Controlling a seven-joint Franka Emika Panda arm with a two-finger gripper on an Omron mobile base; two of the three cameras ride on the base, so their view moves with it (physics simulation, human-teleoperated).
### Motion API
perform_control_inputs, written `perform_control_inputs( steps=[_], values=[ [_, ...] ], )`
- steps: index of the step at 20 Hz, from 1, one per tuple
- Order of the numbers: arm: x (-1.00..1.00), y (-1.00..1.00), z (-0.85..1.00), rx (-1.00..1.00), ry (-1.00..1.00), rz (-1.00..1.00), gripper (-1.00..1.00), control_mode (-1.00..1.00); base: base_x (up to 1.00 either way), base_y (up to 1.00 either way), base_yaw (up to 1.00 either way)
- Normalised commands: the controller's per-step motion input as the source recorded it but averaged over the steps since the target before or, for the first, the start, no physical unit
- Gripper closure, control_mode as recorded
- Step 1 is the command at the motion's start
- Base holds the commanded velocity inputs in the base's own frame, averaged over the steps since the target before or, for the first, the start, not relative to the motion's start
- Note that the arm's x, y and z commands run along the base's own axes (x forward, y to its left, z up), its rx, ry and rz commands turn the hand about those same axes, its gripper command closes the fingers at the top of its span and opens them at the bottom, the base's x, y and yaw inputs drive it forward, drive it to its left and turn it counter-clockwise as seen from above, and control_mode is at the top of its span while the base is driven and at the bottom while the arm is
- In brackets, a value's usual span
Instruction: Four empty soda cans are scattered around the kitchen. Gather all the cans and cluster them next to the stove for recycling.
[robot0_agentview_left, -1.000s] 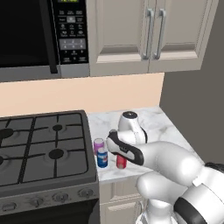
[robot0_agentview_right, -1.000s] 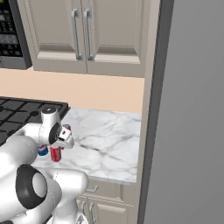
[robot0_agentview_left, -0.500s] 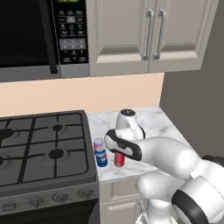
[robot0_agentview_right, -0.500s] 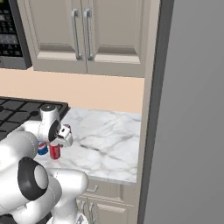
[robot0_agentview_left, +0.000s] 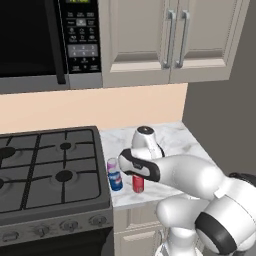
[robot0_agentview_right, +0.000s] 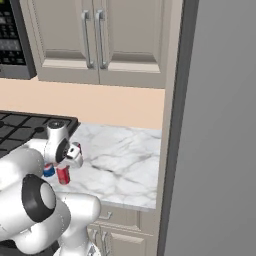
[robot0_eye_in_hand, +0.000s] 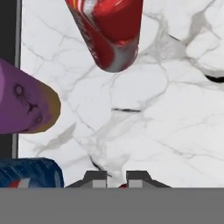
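Cans: we count red (robot0_agentview_left: 138, 184), blue (robot0_agentview_left: 115, 180) and purple (robot0_eye_in_hand: 24, 104) clustered on worktop (robot0_agentview_right: 125, 160) at stove's (robot0_agentview_left: 50, 170) 3 o'clock; tool (robot0_eye_in_hand: 116, 177) open, astride the fourth, still left.

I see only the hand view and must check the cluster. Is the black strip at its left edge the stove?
Observer: Yes. In the left base view the stove sits directly left of the marble counter.
Operator: Do the cans stand upright?
Observer: The red can and the blue can stand upright near the counter's front edge.
Operator: And the purple one?
Observer: The purple can stands just behind the blue can, beside the stove.
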Motion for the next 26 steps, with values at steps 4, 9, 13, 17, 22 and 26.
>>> perform_control_inputs(
  steps=[4,9,13,17,22,26],
  values=[
    [0.0,-0.34,-0.21,0.0,0.0,0.0,1.0,-1.0,0.0,0.0,0.0],
    [-0.06,-0.26,-0.07,0.0,0.0,0.0,1.0,-1.0,0.0,0.0,0.0],
    [-0.3,0.0,-0.02,0.0,-0.01,0.0,1.0,-1.0,0.0,0.0,0.0],
    [-0.31,0.0,0.0,0.0,-0.07,0.0,1.0,-1.0,0.0,0.0,0.0],
    [-0.12,0.0,0.08,0.0,-0.07,-0.05,-1.0,-1.0,0.0,0.0,0.0],
    [0.03,-0.16,0.28,0.0,-0.07,-0.08,-1.0,-1.0,0.0,0.0,0.0]
  ],
)
